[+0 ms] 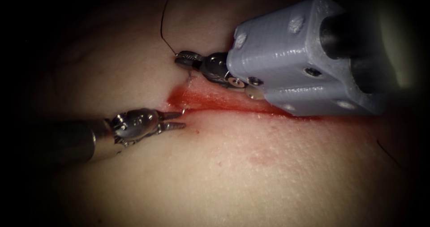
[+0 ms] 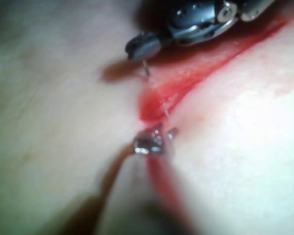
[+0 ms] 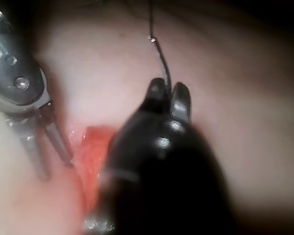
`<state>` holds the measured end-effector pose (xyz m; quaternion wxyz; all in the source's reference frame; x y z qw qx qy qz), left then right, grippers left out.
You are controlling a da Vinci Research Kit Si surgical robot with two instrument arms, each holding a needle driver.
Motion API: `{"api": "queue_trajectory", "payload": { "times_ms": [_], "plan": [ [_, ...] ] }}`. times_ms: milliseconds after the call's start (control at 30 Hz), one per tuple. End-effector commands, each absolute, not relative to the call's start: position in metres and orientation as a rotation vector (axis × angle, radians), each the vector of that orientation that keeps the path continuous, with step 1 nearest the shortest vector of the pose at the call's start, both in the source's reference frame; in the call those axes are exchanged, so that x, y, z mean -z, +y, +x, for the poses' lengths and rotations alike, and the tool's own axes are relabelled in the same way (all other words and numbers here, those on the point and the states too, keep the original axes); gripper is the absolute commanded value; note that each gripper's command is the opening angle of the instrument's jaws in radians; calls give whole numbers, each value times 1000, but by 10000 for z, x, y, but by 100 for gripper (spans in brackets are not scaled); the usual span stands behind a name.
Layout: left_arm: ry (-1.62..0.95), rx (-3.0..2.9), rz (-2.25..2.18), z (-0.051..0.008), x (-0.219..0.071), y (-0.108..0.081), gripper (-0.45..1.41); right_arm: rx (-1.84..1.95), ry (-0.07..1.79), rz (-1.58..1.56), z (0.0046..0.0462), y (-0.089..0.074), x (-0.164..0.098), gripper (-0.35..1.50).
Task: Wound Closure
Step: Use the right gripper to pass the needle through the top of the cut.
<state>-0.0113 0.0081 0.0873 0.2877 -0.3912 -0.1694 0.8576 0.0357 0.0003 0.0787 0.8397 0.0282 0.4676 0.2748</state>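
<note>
Item, as we find it: right hand (image 1: 179, 58) clamped on the needle (image 2: 146, 69) near its thread (image 1: 163, 23) end, tip in the tissue (image 1: 268, 164) above the cut's (image 1: 233, 102) left end. Left hand (image 1: 179, 120) parted, empty, at that end.

The needle (image 2: 146, 69) shows as a short bare stretch below the right tool (image 1: 183, 59), its remaining curve hidden by the jaws and the tissue (image 1: 277, 164). The thread (image 1: 164, 21) runs off the endoscope view's upper edge. The left tool (image 2: 154, 139) is a blurred glint in its own wrist view.
</note>
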Motion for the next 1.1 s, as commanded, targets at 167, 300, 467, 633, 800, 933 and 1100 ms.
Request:
{"api": "queue_trajectory", "payload": {
  "times_ms": [167,300,467,633,800,933,1100],
  "plan": [
    [-456,-2293,-1044,-118,-880,78,-10,-618,1019,153,363,0,-793,-35],
    [-456,-2293,-1045,-118,-880,78,-9,-643,1028,190,364,0,-795,-35],
    [-454,-2299,-1047,-118,-880,78,-9,-686,1005,282,366,-5,-804,-35],
    [-454,-2299,-1047,-118,-880,78,-9,-722,1000,380,369,-8,-809,-35],
    [-454,-2299,-1047,-118,-880,78,-9,-760,949,438,368,-10,-816,-35],
    [-453,-2305,-1050,-117,-880,78,-9,-801,895,494,367,-17,-825,-35],
    [-454,-2307,-1047,-117,-880,78,-9,-859,814,586,363,-30,-831,-35]
  ]
}}
